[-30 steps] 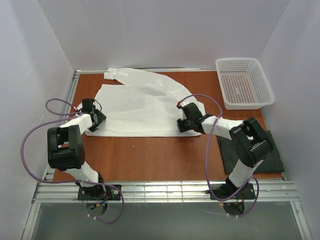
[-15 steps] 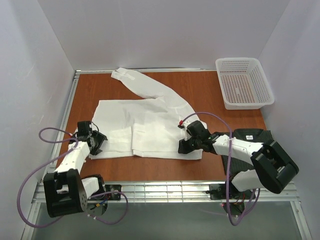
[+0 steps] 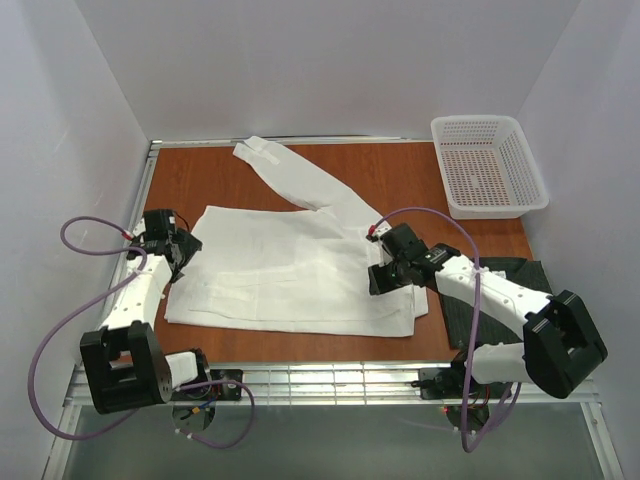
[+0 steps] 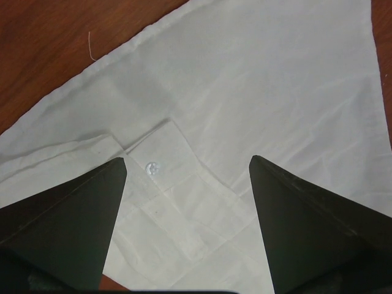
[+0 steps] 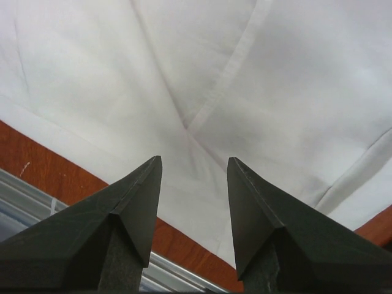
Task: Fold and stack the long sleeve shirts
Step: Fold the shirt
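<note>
The white long sleeve shirt lies flat across the middle of the table, one sleeve trailing to the far left. My left gripper hovers over its left edge. In the left wrist view the left gripper is open wide above a cuff with a button. My right gripper is over the shirt's right side. In the right wrist view the right gripper is open, with nothing between the fingers and white cloth below. The dark long sleeve shirt lies at the right, partly under the right arm.
A white mesh basket stands at the far right corner. The shirt's near hem runs close to the table's front edge and the metal rail. White walls close in both sides and the back.
The white shirt has been dragged toward the near edge and laid out flat. Both grippers' jaws have spread wider off the cloth. The left gripper has moved back toward the far side.
</note>
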`<state>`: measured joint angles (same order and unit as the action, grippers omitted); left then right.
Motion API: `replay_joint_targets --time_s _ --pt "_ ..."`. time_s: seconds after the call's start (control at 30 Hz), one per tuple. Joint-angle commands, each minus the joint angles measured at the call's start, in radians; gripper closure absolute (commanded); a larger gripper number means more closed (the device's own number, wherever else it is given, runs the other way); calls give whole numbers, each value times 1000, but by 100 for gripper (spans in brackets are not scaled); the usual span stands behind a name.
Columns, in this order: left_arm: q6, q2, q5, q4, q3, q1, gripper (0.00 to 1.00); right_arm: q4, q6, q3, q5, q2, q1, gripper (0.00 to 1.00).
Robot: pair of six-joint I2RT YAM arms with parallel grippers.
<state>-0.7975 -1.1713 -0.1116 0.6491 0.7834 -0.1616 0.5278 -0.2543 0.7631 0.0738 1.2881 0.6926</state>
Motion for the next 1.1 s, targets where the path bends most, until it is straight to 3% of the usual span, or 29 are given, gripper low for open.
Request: replay_joint_targets --time_s 0.0,0.13,0.23,0.5,0.73,1.07 --pt "63 -71 45 -61 30 -1 22 0 16 35 -60 23 -45 60" --pt "157 -181 110 -160 106 0 22 -75 43 59 9 49 -183 68" --pt "196 -304 139 -164 217 0 18 -120 76 122 52 85 -295 69" --pt "81 -536 85 -137 431 0 18 -208 162 281 29 230 -424 66" --pt "29 -697 85 -128 554 0 19 -264 214 403 52 417 -441 60" --pt "-15 -849 110 -92 680 20 20 -327 224 502 147 622 -439 59"
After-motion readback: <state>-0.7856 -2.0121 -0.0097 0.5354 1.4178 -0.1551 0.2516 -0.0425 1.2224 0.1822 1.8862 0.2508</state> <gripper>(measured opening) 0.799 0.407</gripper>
